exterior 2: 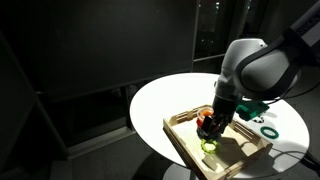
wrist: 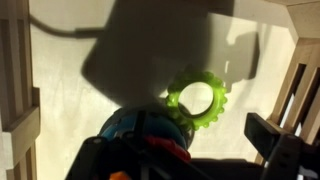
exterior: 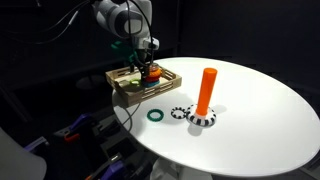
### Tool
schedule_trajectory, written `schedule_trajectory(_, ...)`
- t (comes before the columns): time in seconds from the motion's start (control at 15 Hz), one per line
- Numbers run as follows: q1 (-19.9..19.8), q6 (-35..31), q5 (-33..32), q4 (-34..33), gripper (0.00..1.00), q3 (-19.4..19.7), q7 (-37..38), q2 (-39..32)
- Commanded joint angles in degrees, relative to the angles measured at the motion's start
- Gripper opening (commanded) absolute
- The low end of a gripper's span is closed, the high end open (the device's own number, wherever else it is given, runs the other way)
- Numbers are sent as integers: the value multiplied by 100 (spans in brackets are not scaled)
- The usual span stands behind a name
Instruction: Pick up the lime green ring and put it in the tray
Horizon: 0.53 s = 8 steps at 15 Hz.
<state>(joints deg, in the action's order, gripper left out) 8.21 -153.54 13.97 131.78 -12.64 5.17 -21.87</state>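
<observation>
1. The claw (exterior 2: 207, 128) hangs low over the tray (exterior 2: 180, 138), its fingers apart and gripping nothing.
2. The lime green ring (wrist: 197, 100) lies flat on the tray floor, just below the claw.
3. The tray sits at the edge of the white worktop (exterior: 250, 100).

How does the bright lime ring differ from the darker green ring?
The lime green ring is bright yellow-green; the dark green ring is deep teal. The lime green ring lies inside the tray; the dark green ring lies on the white table outside it. Both are small, flat rings.
</observation>
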Motion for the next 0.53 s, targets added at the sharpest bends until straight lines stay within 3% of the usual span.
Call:
schedule_trajectory(0.0, -90, 539, 15, 35, 100, 15, -76, 413)
schedule_trajectory(0.47, 4, 1738, -426, 68, 100, 390, 310, 1069)
